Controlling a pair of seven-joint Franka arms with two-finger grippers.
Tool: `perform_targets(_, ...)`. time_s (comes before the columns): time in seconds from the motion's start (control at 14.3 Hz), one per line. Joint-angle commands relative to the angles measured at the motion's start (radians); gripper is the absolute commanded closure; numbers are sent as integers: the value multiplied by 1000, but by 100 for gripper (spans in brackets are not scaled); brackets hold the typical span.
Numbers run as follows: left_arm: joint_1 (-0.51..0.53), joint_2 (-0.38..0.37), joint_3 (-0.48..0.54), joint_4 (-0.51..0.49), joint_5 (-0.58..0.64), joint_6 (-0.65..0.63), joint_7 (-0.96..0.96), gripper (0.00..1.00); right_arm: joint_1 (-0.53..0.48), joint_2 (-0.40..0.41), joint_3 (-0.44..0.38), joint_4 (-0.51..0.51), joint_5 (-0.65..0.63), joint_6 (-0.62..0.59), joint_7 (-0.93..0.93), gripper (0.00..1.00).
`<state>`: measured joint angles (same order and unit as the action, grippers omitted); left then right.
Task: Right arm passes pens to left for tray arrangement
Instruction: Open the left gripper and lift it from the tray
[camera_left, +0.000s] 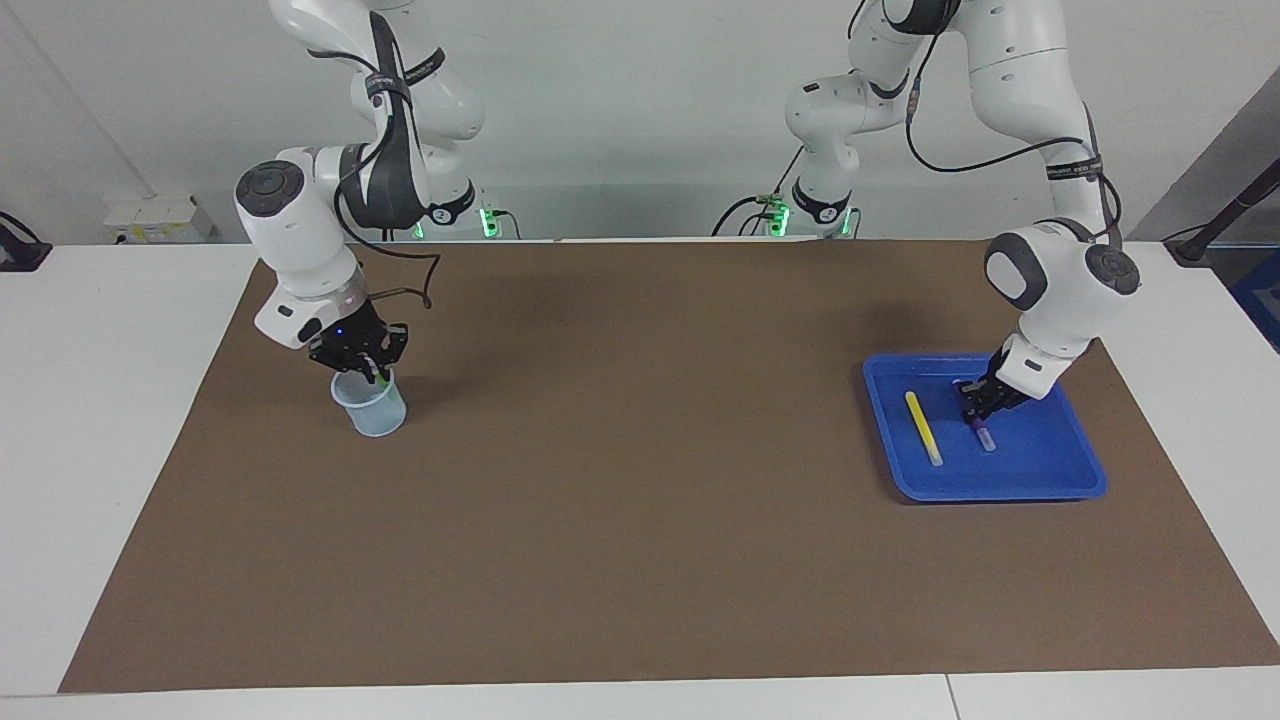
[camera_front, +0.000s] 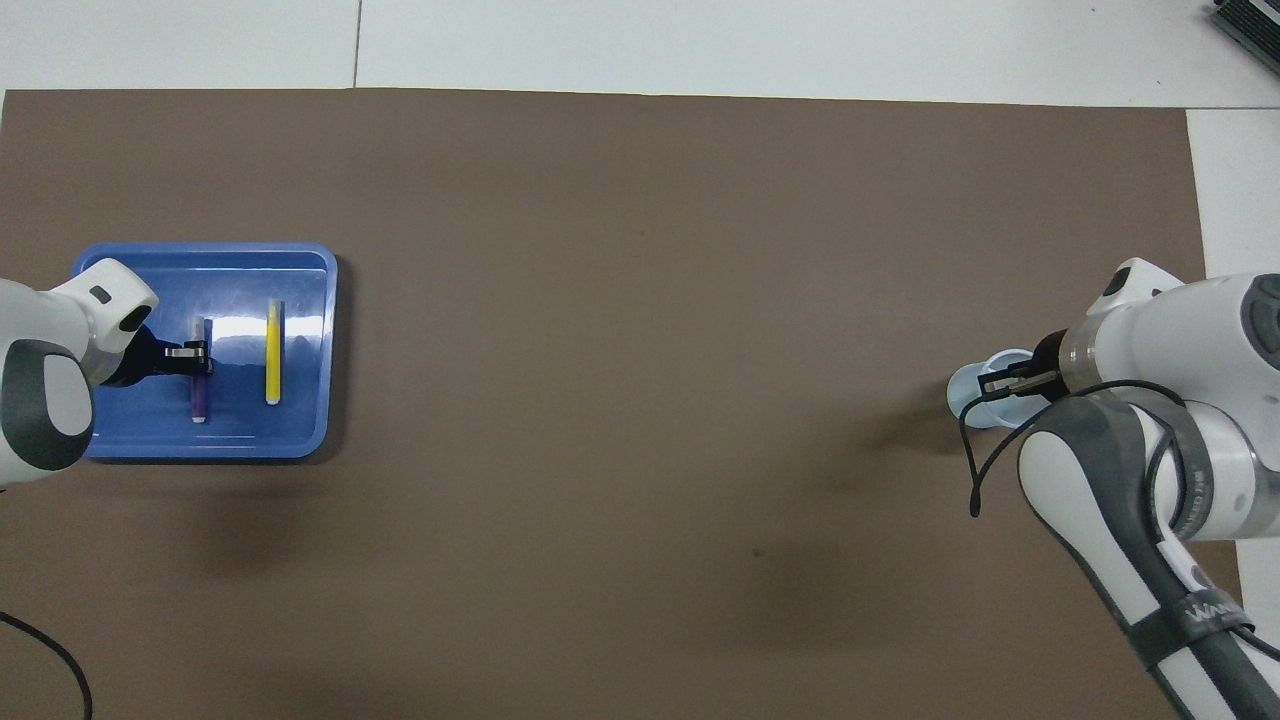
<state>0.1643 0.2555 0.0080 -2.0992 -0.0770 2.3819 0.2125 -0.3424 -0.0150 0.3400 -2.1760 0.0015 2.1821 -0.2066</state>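
Note:
The blue tray (camera_left: 1000, 490) (camera_front: 300, 300) sits toward the left arm's end of the table. A yellow pen (camera_left: 923, 427) (camera_front: 272, 350) lies flat in it. My left gripper (camera_left: 975, 412) (camera_front: 200, 352) is low inside the tray, shut on the purple pen (camera_left: 984, 436) (camera_front: 198, 400), which runs alongside the yellow one. The purple pen's pale end is down by the tray floor; I cannot tell whether it touches. My right gripper (camera_left: 368, 372) (camera_front: 992, 385) dips into the mouth of the pale-blue cup (camera_left: 372, 412) (camera_front: 962, 395), shut on the green pen (camera_left: 380, 378), of which only a sliver shows.
A brown mat (camera_left: 640, 500) covers most of the white table. The cup stands toward the right arm's end, the tray toward the left arm's end, with bare mat between them.

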Motion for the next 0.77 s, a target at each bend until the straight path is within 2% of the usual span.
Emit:
perform_targets(0.0,14,37,-10,11,20,46,11,100,-15,6,13,27,-11,-13,-25,100)
perform_targets(0.07,14,37,-10,11,20,46,13,80,-15,4,11,48,-18,-31,-28,100)
perform_targets(0.14,14,37,-10,11,19,48,10,66,-15,3,13,79,-43,-56,-34,100)
perform_targets(0.21,14,37,-10,11,11,46,8,55,-13,3,14,112,-69,-82,-43,100)
perform_targets(0.28,14,36,-10,11,3,46,1,50,-12,3,14,140,-77,-102,-51,100)
perform_targets(0.42,15,37,-10,15,-38,45,-2,27,-10,3,14,185,-77,-133,-72,100)
perform_targets(0.56,21,37,-10,31,-104,25,-5,25,-3,3,17,237,-77,-175,-77,100)
perform_targets(0.7,23,37,-10,77,-150,-51,-8,25,22,6,20,312,-69,-243,-76,100)
